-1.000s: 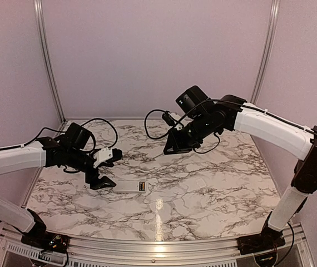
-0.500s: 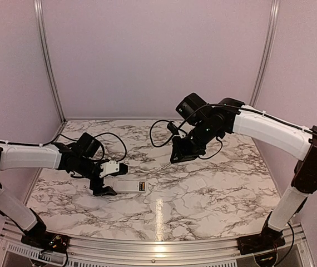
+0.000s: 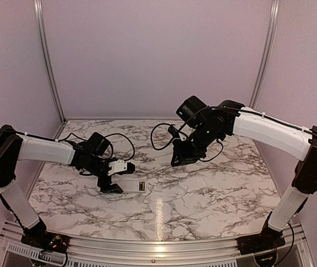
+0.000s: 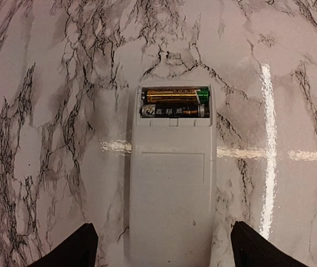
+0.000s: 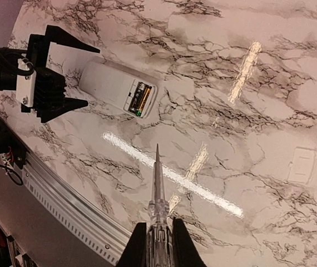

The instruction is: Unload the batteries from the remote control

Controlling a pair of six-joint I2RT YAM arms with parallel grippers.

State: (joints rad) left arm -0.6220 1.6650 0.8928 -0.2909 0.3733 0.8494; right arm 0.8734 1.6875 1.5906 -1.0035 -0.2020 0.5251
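- Two batteries (image 4: 175, 103) lie crosswise in the remote (image 4: 172, 183) recess.
- The remote lies at the table's (image 3: 214, 194) front-left, lengthwise along the front edge, recess end right.
- Left gripper (image 4: 164, 250) is spread, flanking its left end.
- Right gripper (image 5: 155, 233) clamps a pointed tool (image 5: 157, 178).

Glossy marble-look table (image 4: 36, 83); matt white plastic remote control (image 4: 172, 189); shiny gold-wrapped batteries (image 4: 175, 103); clear plastic pick (image 5: 157, 214).

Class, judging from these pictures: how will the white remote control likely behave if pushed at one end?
The remote control lies flat on the glossy marble-pattern table, so it would probably slide and swivel, not tip. Its moulded shell looks rigid. With both batteries at one end, that end is likely heavier.
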